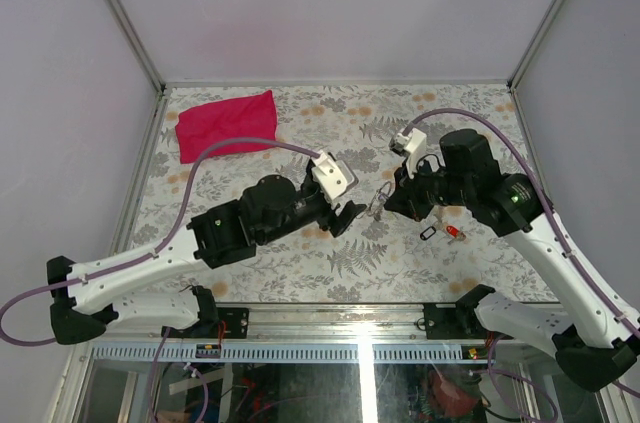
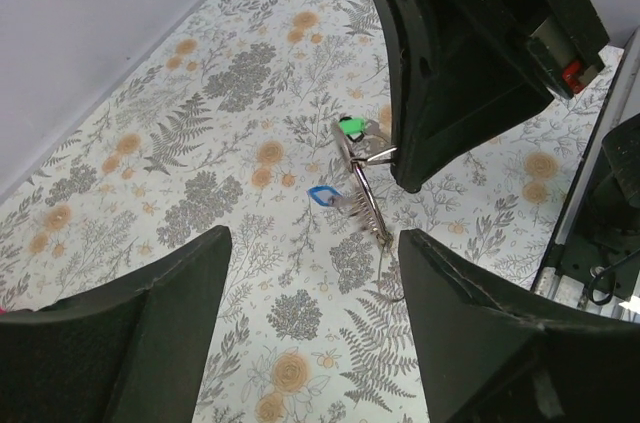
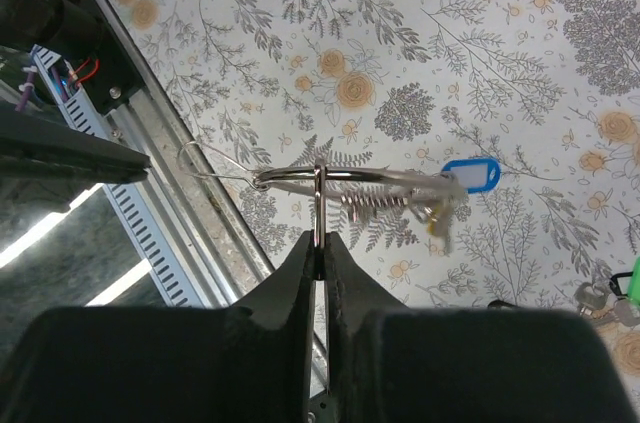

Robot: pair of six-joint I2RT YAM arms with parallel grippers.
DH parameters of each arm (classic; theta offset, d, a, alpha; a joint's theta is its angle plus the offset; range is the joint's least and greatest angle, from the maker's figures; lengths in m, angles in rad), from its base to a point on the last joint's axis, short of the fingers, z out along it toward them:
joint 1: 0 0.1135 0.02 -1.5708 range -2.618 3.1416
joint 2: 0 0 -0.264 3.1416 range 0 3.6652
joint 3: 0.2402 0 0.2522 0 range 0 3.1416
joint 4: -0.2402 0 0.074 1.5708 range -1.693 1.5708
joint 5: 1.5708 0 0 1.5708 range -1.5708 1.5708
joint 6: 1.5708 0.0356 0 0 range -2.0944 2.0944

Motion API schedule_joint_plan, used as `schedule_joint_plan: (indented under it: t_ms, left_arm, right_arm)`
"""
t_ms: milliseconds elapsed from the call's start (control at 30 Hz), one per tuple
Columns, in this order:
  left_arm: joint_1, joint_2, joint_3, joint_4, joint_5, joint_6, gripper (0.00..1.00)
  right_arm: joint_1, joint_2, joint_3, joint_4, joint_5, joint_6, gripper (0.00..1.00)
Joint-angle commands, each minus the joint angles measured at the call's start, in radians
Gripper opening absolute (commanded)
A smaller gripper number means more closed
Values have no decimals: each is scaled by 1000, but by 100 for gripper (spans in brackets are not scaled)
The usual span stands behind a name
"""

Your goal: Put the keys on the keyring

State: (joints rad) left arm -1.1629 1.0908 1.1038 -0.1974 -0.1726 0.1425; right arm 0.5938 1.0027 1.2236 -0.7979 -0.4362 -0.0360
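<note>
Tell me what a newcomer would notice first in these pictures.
Probably the right hand, shut on the shiny keyring and holding it over the middle of the flowered table, with a blue-tagged key at one end of it. The left hand faces it, open. A bright red cloth lies in the table's far left corner.

This looks like a robotics lab cell. Plain pale panels (image 1: 330, 3) set in aluminium posts (image 1: 122, 18) box in the table (image 1: 400, 268) on three sides. Along its near edge runs a metal rail (image 1: 330, 315) with slotted wiring duct (image 1: 300, 353) and purple cables (image 1: 455, 111).
</note>
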Motion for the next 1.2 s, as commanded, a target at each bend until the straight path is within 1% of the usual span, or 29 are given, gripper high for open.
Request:
schedule_joint_plan:
  t_ms: [0,67,167,233,333,433,500,533,633,700,800,1033,1167]
  left_arm:
    - [6,7,-23,128,-15,25,71]
    - [6,13,-29,148,-26,42,75]
    - [5,23,-46,193,-30,80,76]
    - [5,19,-84,245,0,136,76]
    - [5,-19,-178,380,50,224,76]
    - [6,-59,-301,551,84,310,75]
    - [5,-62,-338,628,92,347,73]
    - [5,-57,-340,642,91,369,71]
    - [2,-31,-328,647,79,418,70]
    - [-4,-21,-332,677,74,484,70]
    - [-12,-12,-330,703,73,540,69]
    - [-47,16,-284,634,97,590,66]
    - [-71,42,-269,591,63,658,62]
  right_arm:
    - [2,16,88,-35,-37,49,0]
    - [1,28,108,-62,-35,54,0]
    - [1,48,134,-95,-42,67,0]
    - [1,61,147,-114,-43,72,0]
    - [1,79,163,-145,-43,75,0]
    - [2,89,174,-167,-51,73,0]
    - [1,92,176,-173,-58,75,0]
    - [1,92,178,-175,-64,75,0]
    - [2,96,185,-183,-73,78,0]
    - [1,96,184,-185,-76,79,0]
    - [2,96,182,-187,-77,82,0]
    - [2,98,179,-184,-95,87,0]
    - [1,99,178,-186,-112,86,0]
